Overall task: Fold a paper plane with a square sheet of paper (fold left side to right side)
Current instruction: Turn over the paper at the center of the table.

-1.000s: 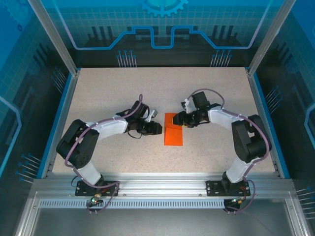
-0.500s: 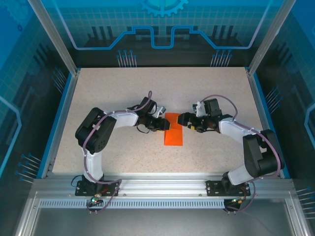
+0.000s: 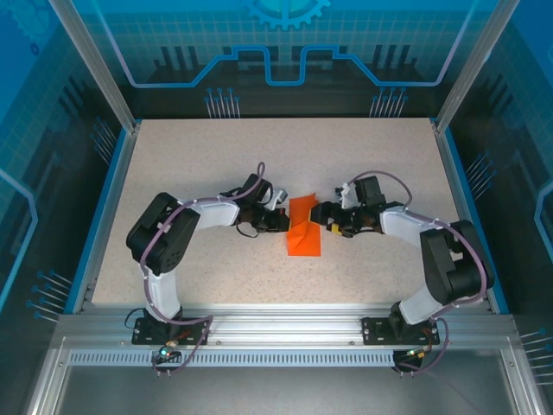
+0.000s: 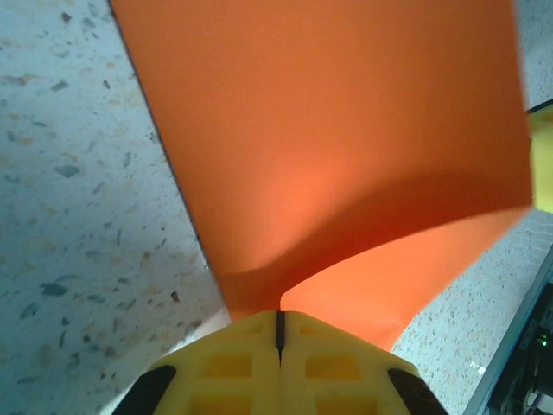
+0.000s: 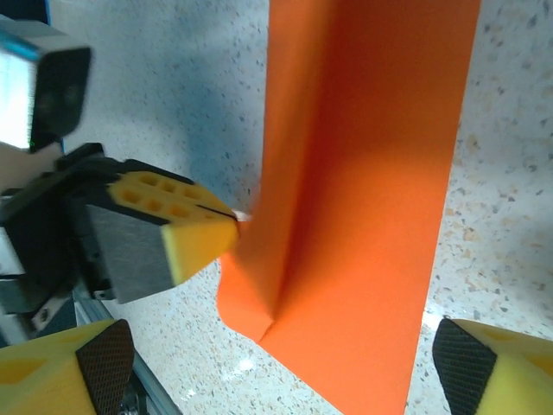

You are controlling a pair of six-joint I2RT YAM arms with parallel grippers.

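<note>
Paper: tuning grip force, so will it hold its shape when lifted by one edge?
Probably floppy: the paper curls where the left claw pinches its edge. Likely light, being thin. Apt to crease; one corner shows a fold.

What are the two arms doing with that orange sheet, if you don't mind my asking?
They are folding the square sheet of paper, which lies in the middle of the table and looks already doubled into a rectangle. The left gripper is shut on the sheet's left edge and holds that side curled up off the surface. The right gripper is open at the sheet's right side, holding nothing. There is no plane shape yet.
</note>
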